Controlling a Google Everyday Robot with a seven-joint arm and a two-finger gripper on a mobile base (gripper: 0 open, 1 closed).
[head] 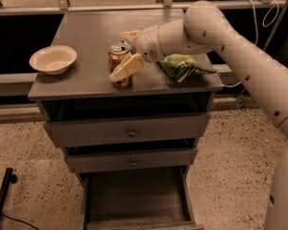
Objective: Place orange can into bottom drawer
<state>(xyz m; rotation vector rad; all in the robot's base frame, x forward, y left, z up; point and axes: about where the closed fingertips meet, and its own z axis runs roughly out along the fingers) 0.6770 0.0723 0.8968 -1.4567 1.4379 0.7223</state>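
The orange can (pixel 118 56) stands upright near the front edge of the cabinet top (pixel 86 32). My gripper (pixel 126 51) reaches in from the right and straddles the can. One pale finger (pixel 128 67) crosses in front of the can and the other (pixel 130 34) sits behind its top. The fingers are open around the can, which still rests on the top. The bottom drawer (pixel 134 198) is pulled out below, and its flat floor is bare.
A cream bowl (pixel 53 59) sits at the left of the cabinet top. A green snack bag (pixel 180 64) lies just right of the can, under my arm. The two upper drawers (pixel 129 132) are shut. A black stand (pixel 2 198) is on the floor at bottom left.
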